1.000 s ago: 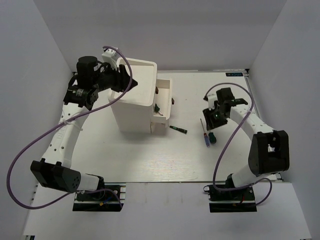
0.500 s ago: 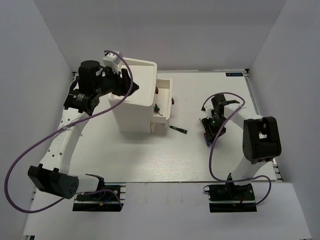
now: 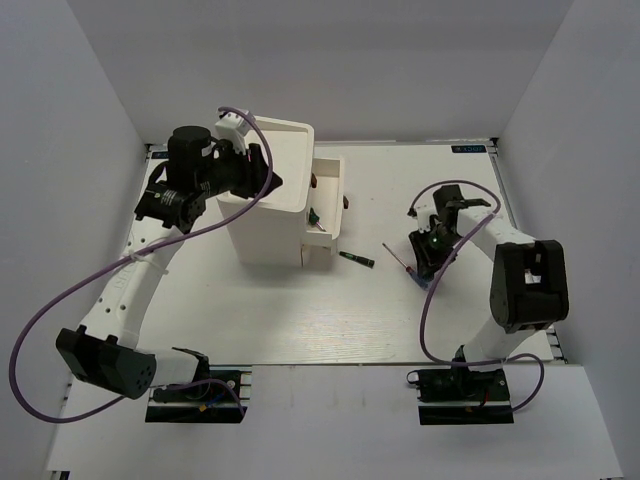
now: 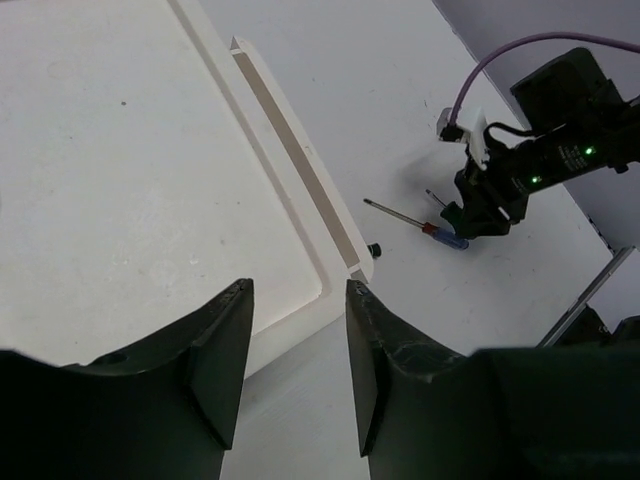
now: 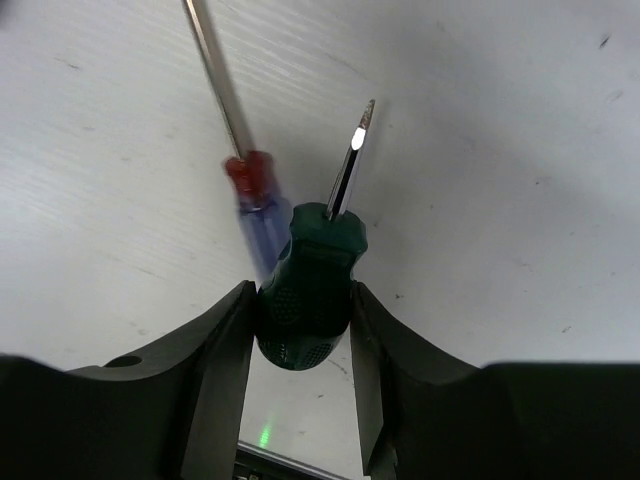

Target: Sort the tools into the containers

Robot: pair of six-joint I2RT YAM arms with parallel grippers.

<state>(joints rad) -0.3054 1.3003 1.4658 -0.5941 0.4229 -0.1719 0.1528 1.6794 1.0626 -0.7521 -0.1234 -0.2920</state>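
Observation:
My right gripper (image 5: 300, 300) is shut on the green-handled screwdriver (image 5: 305, 285), low over the table; it also shows in the top view (image 3: 428, 258). The blue-handled screwdriver (image 5: 250, 205) with a red collar lies against the green one on its left; its shaft points up-left in the top view (image 3: 400, 257). A black-handled screwdriver (image 3: 356, 259) lies by the cabinet's foot. My left gripper (image 4: 298, 290) is open and empty above the white cabinet's top (image 4: 120, 200), also seen from above (image 3: 267, 181). A drawer (image 3: 327, 195) stands pulled out to the right. No pliers show.
The open drawer's rim (image 4: 290, 160) and the handle end of the screwdriver by the cabinet show in the left wrist view. Another green-handled screwdriver lies inside the drawer (image 3: 314, 214). White walls enclose the table on the left, back and right. Purple cables loop beside both arms.
My right gripper has come down and shut on the green screwdriver. The blue screwdriver has swung, its shaft now pointing up-left. My left arm has shifted a little right over the cabinet.

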